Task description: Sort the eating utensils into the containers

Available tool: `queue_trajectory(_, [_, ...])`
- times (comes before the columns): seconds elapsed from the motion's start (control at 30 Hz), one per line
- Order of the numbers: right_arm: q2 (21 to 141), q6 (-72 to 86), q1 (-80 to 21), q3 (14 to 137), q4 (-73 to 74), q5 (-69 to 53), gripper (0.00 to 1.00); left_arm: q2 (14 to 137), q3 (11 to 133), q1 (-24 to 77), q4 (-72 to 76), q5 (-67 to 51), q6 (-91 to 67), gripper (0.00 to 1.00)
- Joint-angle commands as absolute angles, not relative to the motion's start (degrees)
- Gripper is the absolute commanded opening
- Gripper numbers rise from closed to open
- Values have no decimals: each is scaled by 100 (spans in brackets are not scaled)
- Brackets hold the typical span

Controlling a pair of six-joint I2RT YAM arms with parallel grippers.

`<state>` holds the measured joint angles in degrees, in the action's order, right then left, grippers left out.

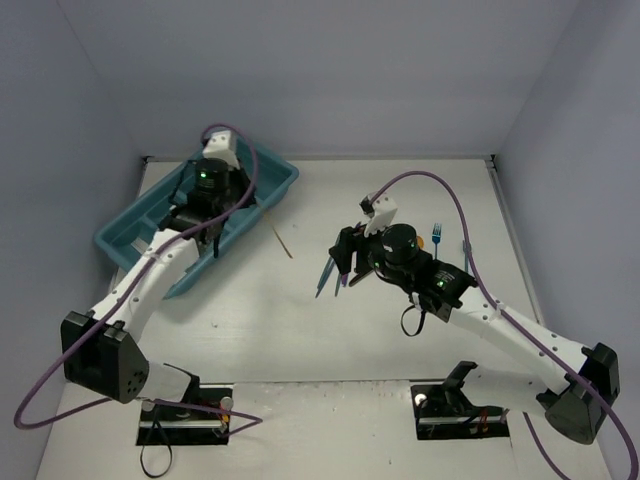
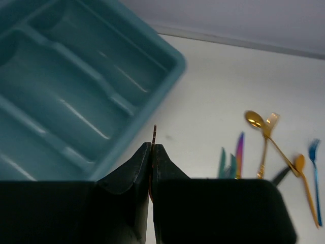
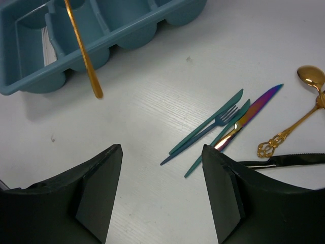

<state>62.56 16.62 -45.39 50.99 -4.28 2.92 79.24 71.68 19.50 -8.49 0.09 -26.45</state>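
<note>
White-shelled arms (image 1: 150,275), black joints (image 1: 400,245), green lights (image 1: 203,178), looping purple cables (image 1: 40,400); the right gripper (image 3: 161,150) has chunky black fingers (image 3: 99,188).

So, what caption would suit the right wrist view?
Open fingers over the table; teal cutlery and a purple knife ahead, tray behind.

Teal-blue tray (image 3: 127,38), shiny gold utensil (image 3: 84,51) over it. Ahead of the right gripper (image 3: 160,152), teal pieces (image 3: 206,122) and a seemingly purple-to-gold iridescent knife (image 3: 255,108).

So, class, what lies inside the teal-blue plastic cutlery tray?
In the teal-blue plastic tray, compartments near the left wrist camera show nothing; the left arm covers its middle from above.
</note>
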Motion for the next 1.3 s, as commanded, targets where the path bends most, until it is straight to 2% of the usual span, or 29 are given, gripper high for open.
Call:
queue_trajectory(0.0, [6014,1679,-4383,4995,-626,673,61,7819,7413,649,-815,-368,-2126,0])
queue_trajectory(0.23, [6038,1835,-4142,4791,-389,618,61,8912,8168,-782,-1336,-439,-1785,0])
queue_trajectory(0.5, [6031,1854,-3998,4712,-198,630,61,10004,8802,-1170,-1383,-380,-1663,2])
queue_trajectory(0.87, [6066,2207,-3276,4465,203,802,61,10262,8824,-1169,-1390,-204,-1795,27])
queue_trajectory(0.93, [6138,2269,-3134,4449,255,941,60,10041,8796,-1159,-1450,-326,-1910,39])
queue_trajectory(1.07, [6510,2364,-2773,4662,290,984,58,9405,8665,-1089,-1555,-388,-2113,53])
queue_trajectory(1.27, [7576,2334,-2399,5238,273,984,52,8227,8262,-777,-1958,-645,-2298,62])
